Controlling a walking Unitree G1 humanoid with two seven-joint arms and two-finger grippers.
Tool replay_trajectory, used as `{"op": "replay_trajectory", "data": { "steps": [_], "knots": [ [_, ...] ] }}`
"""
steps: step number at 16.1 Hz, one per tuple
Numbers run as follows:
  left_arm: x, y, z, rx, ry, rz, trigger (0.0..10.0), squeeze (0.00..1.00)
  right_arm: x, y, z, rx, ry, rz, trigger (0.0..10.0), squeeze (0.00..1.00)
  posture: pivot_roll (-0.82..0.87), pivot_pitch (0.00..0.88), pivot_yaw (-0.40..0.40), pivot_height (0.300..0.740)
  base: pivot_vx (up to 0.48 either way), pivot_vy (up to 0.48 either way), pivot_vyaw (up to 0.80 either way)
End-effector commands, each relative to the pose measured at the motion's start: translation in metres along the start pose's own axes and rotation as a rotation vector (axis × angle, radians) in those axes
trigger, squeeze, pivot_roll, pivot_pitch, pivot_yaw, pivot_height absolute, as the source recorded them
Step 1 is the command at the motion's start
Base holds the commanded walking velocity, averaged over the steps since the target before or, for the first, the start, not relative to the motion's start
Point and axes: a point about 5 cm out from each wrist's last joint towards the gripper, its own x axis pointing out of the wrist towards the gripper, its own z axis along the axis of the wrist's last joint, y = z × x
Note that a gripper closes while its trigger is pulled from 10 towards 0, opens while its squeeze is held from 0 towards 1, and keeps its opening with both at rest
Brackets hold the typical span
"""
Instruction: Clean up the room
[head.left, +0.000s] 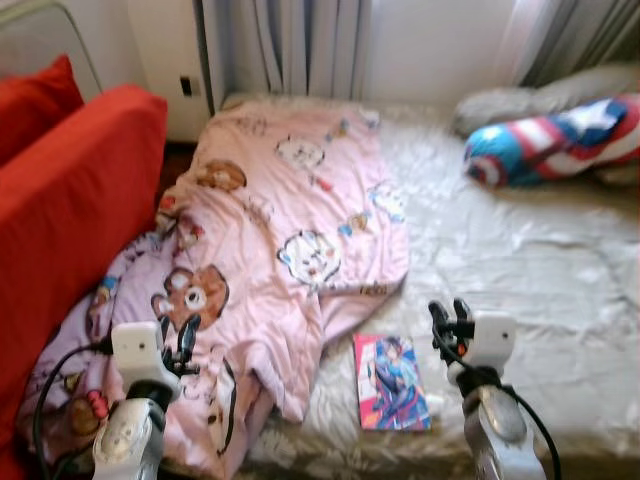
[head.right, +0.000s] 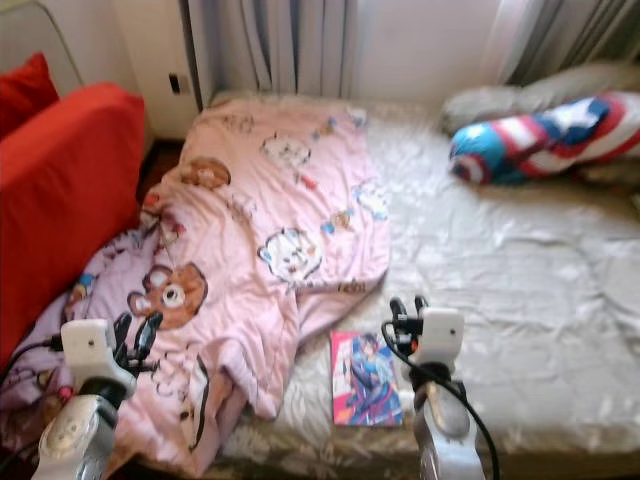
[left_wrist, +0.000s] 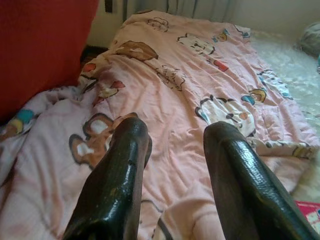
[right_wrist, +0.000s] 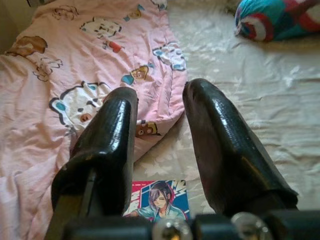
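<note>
Hovering with jaws open and empty, the right gripper (head.left: 450, 318) risks creasing the thin book (head.left: 391, 382) lying flat on the bed (head.left: 520, 260) just beside it, while the left gripper (head.left: 176, 338), also open, could snag the pink blanket (head.left: 270, 230).

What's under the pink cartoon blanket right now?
The pink blanket lies crumpled over the left part of the pale mattress sheet, its near edge spilling down beside the red sofa. Anything beneath its folds is covered.
</note>
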Motion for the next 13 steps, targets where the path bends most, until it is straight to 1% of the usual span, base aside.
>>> {"op": "replay_trajectory", "data": {
  "steps": [1, 4, 5, 8, 10, 13],
  "knots": [
    [0.0, -0.006, 0.0, -0.017, -0.001, -0.013, 10.0, 0.0, -0.005, -0.011, -0.004, -0.01, 0.02, -0.031, 10.0, 0.0, -0.04, 0.103, -0.054, 0.74, 0.0, 0.0, 0.0],
    [0.001, -0.007, 0.004, -0.03, -0.018, -0.013, 10.0, 0.0, -0.005, -0.011, -0.004, -0.016, 0.019, -0.025, 10.0, 0.0, -0.04, 0.106, -0.053, 0.74, 0.0, 0.0, 0.0],
    [0.001, -0.008, 0.008, -0.041, -0.03, -0.018, 10.0, 0.0, -0.006, -0.011, -0.003, -0.038, 0.015, -0.012, 10.0, 0.0, -0.04, 0.107, -0.05, 0.74, 0.0, 0.0, 0.0],
    [0.0, -0.011, 0.011, -0.046, -0.041, -0.026, 10.0, 0.0, -0.007, -0.012, 0.0, -0.046, 0.003, -0.005, 10.0, 0.0, -0.04, 0.108, -0.047, 0.74, 0.0, 0.0, 0.0],
    [-0.001, -0.011, 0.014, -0.049, -0.048, -0.031, 10.0, 0.0, -0.007, -0.01, 0.003, -0.063, -0.015, 0.013, 10.0, 0.0, -0.04, 0.109, -0.044, 0.74, 0.0, 0.0, 0.0],
    [0.0, -0.013, 0.011, -0.089, -0.03, -0.037, 10.0, 0.0, -0.007, -0.003, 0.005, -0.052, -0.038, 0.049, 10.0, 0.0, -0.05, 0.111, -0.028, 0.74, 0.0, 0.0, 0.0]
  ]
}}
